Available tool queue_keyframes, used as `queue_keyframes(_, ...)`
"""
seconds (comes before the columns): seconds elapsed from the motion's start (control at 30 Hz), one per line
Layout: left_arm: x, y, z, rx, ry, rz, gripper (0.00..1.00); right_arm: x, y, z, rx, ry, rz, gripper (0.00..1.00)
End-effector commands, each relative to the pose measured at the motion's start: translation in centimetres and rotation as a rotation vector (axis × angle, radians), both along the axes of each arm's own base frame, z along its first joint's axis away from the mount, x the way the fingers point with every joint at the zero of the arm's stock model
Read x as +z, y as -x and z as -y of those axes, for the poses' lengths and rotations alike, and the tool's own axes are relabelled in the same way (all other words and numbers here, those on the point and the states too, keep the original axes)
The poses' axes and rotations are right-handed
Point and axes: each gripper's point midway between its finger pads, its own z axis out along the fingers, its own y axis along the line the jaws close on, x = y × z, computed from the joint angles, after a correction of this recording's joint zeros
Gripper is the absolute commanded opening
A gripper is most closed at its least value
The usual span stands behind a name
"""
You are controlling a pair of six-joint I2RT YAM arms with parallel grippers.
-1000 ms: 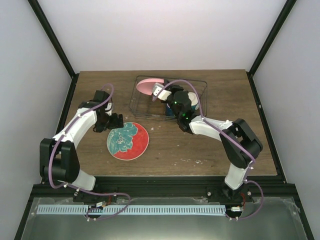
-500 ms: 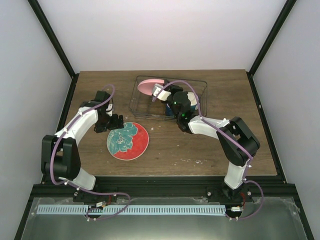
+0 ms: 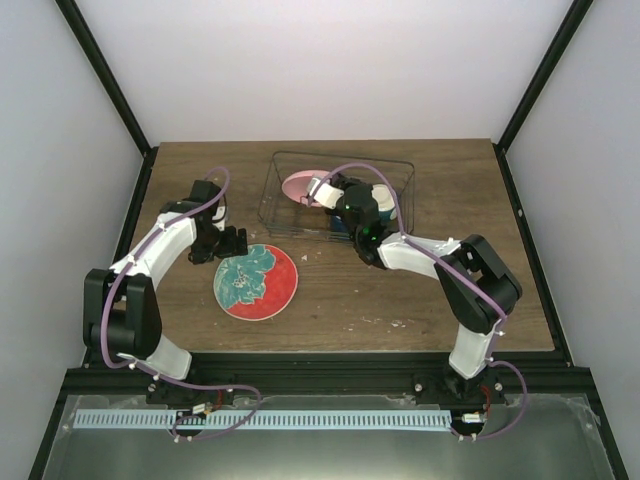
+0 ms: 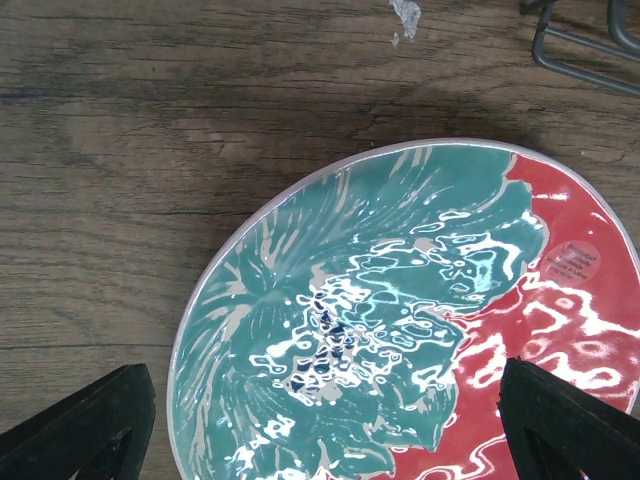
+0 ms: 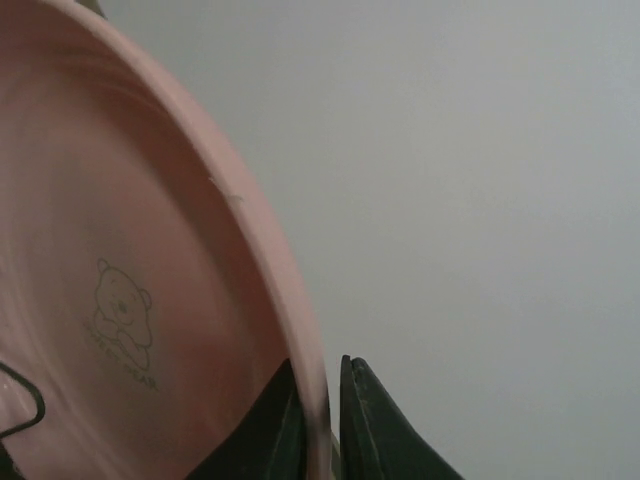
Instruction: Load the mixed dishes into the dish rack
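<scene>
In the left half of the dish rack, the pink plate stands tilted, and my right hand is opening to let go of its rim. On the right wrist view I see both dark fingers around that thin pink edge, with a faint bear print on the plate's face and one rack wire at the lower left. I cannot tell whether the plate's bottom edge touches the wires. The right arm reaches in over the rack's near wall, covering much of its right half.

Outward from there, the teal-and-red flowered plate lies flat on the desk, just off the rack's near-left corner with a strip of bare wood between them. My left hand hovers at that plate's far-left rim with its jaws spread wide, holding nothing: one finger is outside the rim, the other over the red part. Bare desk runs along both sides of the rack and toward the near edge.
</scene>
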Motion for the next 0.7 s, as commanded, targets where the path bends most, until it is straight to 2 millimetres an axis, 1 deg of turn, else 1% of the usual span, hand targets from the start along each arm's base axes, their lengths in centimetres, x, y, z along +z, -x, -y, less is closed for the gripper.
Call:
queue_keyframes(0.0,0.4,-0.6,0.0,-0.004,0.008,0.01,0.96,1.4,0.9,0.0,-0.014,-0.049,-0.002,0.17)
queue_keyframes(0.1,0.4,-0.4,0.0,-0.005,0.006,0.003,0.96,1.5,1.4,-0.4,-0.004,-0.062,-0.022,0.33)
queue_keyframes(0.17,0.1,0.0,-0.1,0.0,0.003,-0.008,0.96,1.8,1.7,-0.7,0.003,-0.072,-0.03,0.41)
queue_keyframes(0.23,-0.4,0.5,-0.5,0.015,-0.012,-0.026,0.96,2.5,2.1,-1.0,0.008,-0.08,-0.029,0.48)
queue_keyframes(0.33,-1.2,1.4,-1.5,0.05,-0.059,-0.063,0.95,3.8,2.8,-1.4,0.012,-0.087,-0.03,0.61)
queue_keyframes(0.43,-1.6,2.0,-2.6,0.084,-0.109,-0.082,0.96,5.7,3.8,-2.0,0.018,-0.103,-0.034,0.65)
queue_keyframes(0.53,-1.6,2.4,-3.2,0.1,-0.132,-0.092,0.96,7.8,5.0,-2.2,0.006,-0.16,-0.068,0.65)
queue_keyframes(0.6,-1.7,2.7,-3.5,0.106,-0.144,-0.098,0.96,9.3,5.6,-2.1,-0.011,-0.246,-0.127,0.65)
queue_keyframes(0.67,-1.7,2.9,-3.7,0.113,-0.152,-0.103,0.96,10.1,6.3,-2.0,-0.025,-0.386,-0.251,0.66)
